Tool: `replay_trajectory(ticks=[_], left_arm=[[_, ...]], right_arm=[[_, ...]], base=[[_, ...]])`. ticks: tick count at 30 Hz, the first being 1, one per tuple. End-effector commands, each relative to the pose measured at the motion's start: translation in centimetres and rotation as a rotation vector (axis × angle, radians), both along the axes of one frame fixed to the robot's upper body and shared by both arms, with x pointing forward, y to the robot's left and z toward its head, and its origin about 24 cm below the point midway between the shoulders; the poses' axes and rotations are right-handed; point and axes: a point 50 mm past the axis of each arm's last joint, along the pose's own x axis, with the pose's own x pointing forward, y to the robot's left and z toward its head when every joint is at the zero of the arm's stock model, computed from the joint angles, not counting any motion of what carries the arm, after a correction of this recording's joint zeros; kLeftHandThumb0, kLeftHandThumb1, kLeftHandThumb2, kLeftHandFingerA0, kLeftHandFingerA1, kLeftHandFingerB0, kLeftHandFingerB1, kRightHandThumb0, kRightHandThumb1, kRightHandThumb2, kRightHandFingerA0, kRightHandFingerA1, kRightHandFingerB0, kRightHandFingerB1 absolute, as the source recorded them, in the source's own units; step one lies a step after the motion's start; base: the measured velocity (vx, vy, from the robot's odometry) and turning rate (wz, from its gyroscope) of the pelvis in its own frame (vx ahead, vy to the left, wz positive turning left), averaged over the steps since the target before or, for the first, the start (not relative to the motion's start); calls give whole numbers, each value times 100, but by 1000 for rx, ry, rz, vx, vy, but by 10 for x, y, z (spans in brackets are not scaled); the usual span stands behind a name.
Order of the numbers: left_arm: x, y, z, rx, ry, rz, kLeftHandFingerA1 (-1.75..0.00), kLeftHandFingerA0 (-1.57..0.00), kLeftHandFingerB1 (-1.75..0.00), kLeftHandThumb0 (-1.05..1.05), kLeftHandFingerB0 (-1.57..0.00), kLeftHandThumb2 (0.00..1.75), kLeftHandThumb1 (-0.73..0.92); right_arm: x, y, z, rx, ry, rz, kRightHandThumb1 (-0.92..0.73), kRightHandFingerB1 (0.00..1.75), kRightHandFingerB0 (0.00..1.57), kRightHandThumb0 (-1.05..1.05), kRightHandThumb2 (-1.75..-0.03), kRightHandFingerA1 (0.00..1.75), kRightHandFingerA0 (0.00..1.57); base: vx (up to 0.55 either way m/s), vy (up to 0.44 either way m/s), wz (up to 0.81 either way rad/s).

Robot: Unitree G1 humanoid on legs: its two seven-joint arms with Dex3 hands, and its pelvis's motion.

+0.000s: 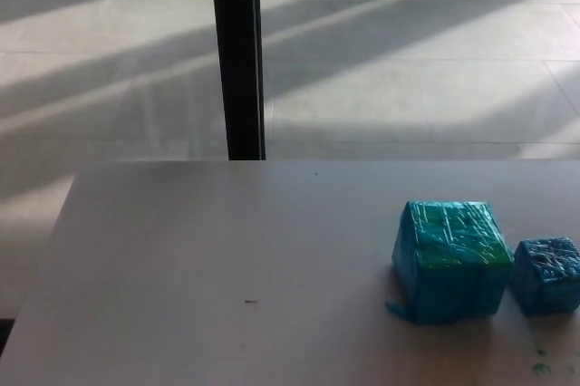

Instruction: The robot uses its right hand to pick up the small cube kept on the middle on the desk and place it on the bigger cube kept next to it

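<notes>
Two glossy tape-wrapped cubes: bigger cube [450, 262], small cube [546, 275].

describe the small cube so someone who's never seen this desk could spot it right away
Look at the pale desk and follow it to its right edge, where two shiny blue-wrapped cubes sit side by side. The small cube is the outer one, right of the bigger cube, at the picture's edge. It is darker blue and clearly smaller and lower than its teal neighbour.

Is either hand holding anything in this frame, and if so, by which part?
Nothing is held. Neither hand is in view; the small cube sits on the desk just right of the bigger cube.
</notes>
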Motion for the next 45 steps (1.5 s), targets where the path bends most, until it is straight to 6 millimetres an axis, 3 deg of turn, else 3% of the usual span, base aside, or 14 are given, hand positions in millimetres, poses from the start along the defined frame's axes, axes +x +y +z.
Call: replay_trajectory(ticks=[1, 4, 6, 14, 15, 16, 22, 26, 33, 34, 35, 39, 44, 45], left_arm=[[1, 7, 9, -51, -32, -18, -58, -42, -43, -72, -48, 61, 72], [0, 8, 9, -58, -40, -16, -65, -41, -59, -75, -46, 102, 58], [-1, 8, 10, -62, -42, -3, -60, -41, -47, -72, -49, 61, 70], [-2, 8, 9, -45, -15, -25, -58, -38, -45, -71, -45, 62, 73], [-2, 8, 9, -65, -42, -6, -66, -42, -60, -71, -45, 102, 59], [-2, 8, 9, -63, -38, -6, -61, -42, -47, -71, -48, 62, 71], [-3, 8, 8, -54, -20, -6, -59, -41, -45, -71, -48, 62, 72], [-6, 8, 7, -89, -44, 41, -66, -47, -59, -68, -48, 100, 56], [-6, 8, 6, -68, -24, 19, -63, -48, -51, -68, -54, 62, 71], [-5, 8, 7, -53, -15, -7, -67, -44, -59, -69, -44, 103, 60], [-5, 8, 7, -56, -17, 5, -60, -42, -45, -69, -48, 61, 72], [-6, 8, 7, -66, -27, 13, -67, -44, -61, -68, -48, 102, 59], [-6, 8, 6, -57, -15, 10, -58, -40, -46, -69, -49, 62, 71], [-6, 8, 6, -72, -34, 37, -67, -43, -60, -69, -46, 100, 57]], right_arm=[[-2, -16, 12, -4, -79, -78, -82, 68, 52, -71, -65, 79, 91], [-5, -22, 17, 21, -146, -177, -82, 73, 24, -69, -64, 86, 79], [-7, -30, 23, 55, -235, -284, -80, 74, 14, -67, -63, 93, 70], [5, -58, 61, 25, -405, -443, -85, 85, 9, -68, -65, 110, 39], [10, -60, 69, 24, -448, -453, -85, 87, 11, -67, -65, 112, 37], [14, -62, 74, 21, -473, -467, -83, 90, 13, -68, -65, 119, 43], [52, -70, 122, -39, -663, -433, -83, 73, 18, -72, -65, 113, 39], [75, -61, 152, -75, -764, -349, -81, 66, 20, -75, -64, 94, 40], [107, -23, 197, -78, -873, 14, -76, 57, 13, -84, -63, 82, 32], [112, -17, 202, -82, -867, 46, -60, 54, 11, -80, -100, 71, 33], [116, -12, 206, -90, -859, 88, -78, 43, 12, -81, -64, 63, 26], [129, 15, 218, -83, -865, 218, -66, 39, 5, -72, -98, 53, 17], [141, 39, 222, -112, -821, 367, -56, 48, 0, -35, -112, 50, 3], [146, 48, 220, -149, -784, 451, -54, 49, 0, -36, -111, 51, 3]], base=[[0, 0, 0], [0, 0, 0], [0, 0, 0], [0, 0, 0], [0, 0, 0], [0, 0, 0], [0, 0, 0], [0, 0, 0], [0, 0, 0], [0, 0, 0], [0, 0, 0], [0, 0, 0], [0, 0, 0], [0, 0, 0]])
